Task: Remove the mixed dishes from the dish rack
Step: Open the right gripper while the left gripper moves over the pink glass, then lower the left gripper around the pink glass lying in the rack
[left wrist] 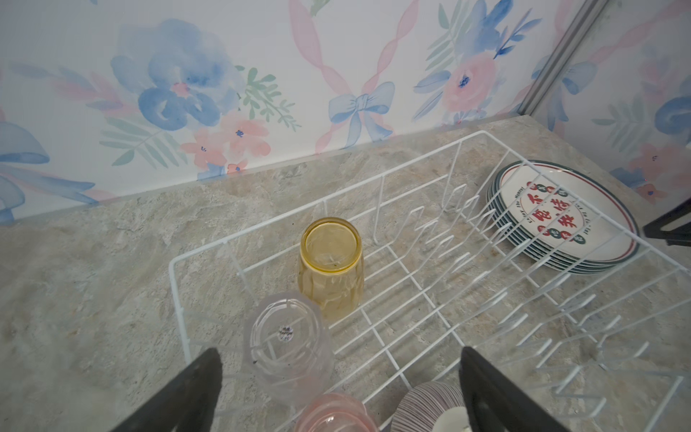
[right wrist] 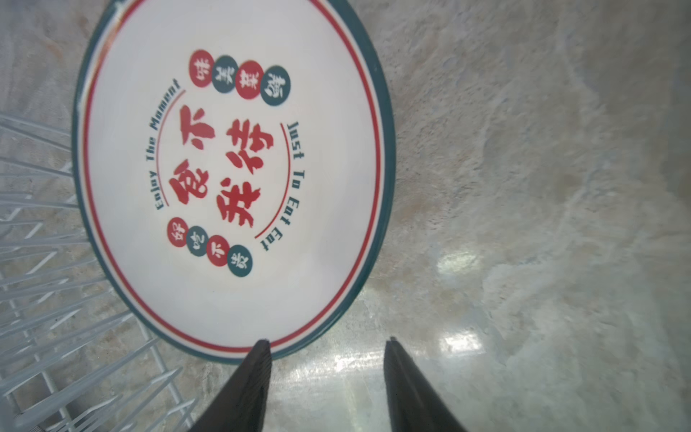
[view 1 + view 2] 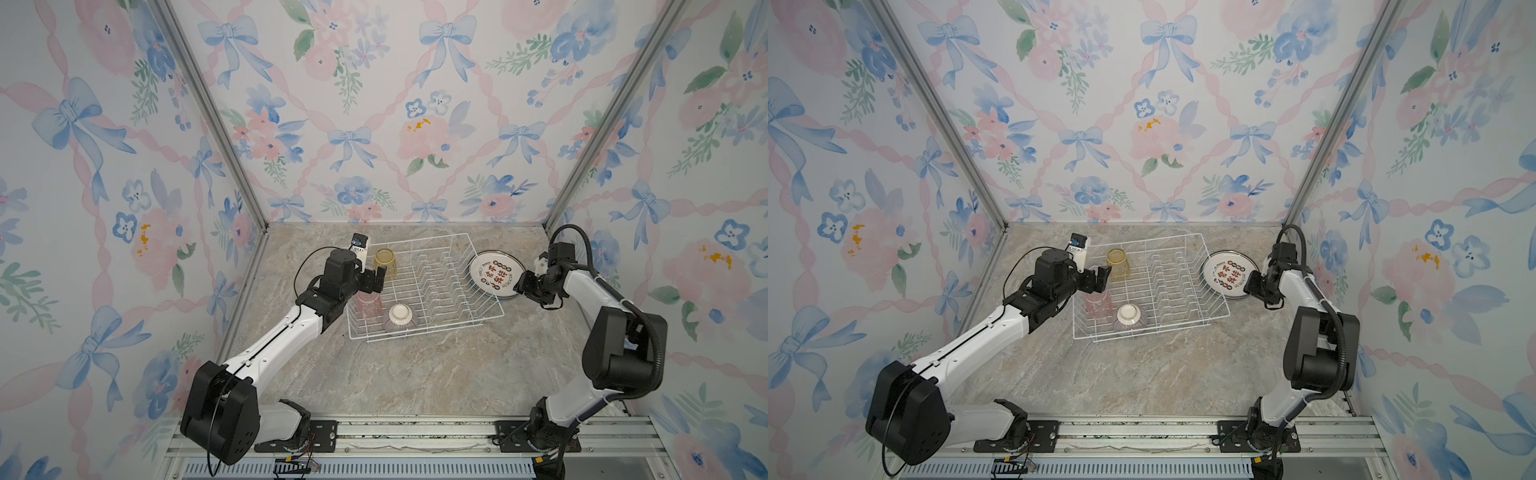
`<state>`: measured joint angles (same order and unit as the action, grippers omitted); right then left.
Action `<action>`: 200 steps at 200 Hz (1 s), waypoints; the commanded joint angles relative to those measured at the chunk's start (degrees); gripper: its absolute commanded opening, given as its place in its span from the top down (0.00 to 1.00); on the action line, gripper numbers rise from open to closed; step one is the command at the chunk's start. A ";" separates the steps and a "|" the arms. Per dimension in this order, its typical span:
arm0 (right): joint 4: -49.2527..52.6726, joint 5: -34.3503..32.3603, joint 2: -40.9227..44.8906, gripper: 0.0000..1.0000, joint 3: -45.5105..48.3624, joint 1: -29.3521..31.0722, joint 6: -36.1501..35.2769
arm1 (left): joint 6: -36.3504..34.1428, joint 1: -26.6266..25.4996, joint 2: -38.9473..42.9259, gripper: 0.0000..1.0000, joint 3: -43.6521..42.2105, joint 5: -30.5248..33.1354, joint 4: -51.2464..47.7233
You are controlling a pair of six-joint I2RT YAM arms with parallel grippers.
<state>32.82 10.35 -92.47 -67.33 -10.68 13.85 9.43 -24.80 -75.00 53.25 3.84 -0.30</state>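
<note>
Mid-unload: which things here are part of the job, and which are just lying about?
Job: dish rack, yellow tumbler, clear tumbler, pink tumbler, striped bowl, plate stack beside the rack.
Not job (fixtures only): stone tabletop, wallpapered walls.

Floral bow wallpaper (image 3: 374, 104), marbled tabletop (image 3: 415, 365), aluminium corner posts (image 3: 217, 124)

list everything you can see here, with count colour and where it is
dish rack: one, white wire, middle of countertop
yellow tumbler: one, yellow glass, upside down, rack's far left corner
clear tumbler: one, clear, upside down in rack, beside the yellow one
pink tumbler: one, pink, upside down, rack's left side
bowl: one, purple-striped, white foot up, rack's near edge
plates: one stack, white with red and green print, on countertop right of rack
countertop: one, beige marble
wallpaper: floral, blue and pink, three walls
left gripper: black, open, above the tumblers
right gripper: black, open, empty, at the plates' edge
</note>
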 commanded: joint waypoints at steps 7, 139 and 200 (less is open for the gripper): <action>-1.14 -1.51 9.30 0.50 0.43 1.99 -1.41 | 5.20 1.34 1.48 0.02 -2.80 2.28 -4.70; -1.60 8.35 -4.75 0.59 -8.53 15.33 -5.83 | 9.46 6.21 3.83 0.02 -6.65 4.37 -14.16; -2.44 9.66 -7.94 0.63 -9.26 15.84 -5.25 | 9.23 8.46 -1.20 0.09 -6.99 0.57 -13.74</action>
<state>30.35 18.61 -99.42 -75.09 4.58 8.51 18.33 -17.21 -74.19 47.24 6.76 -13.43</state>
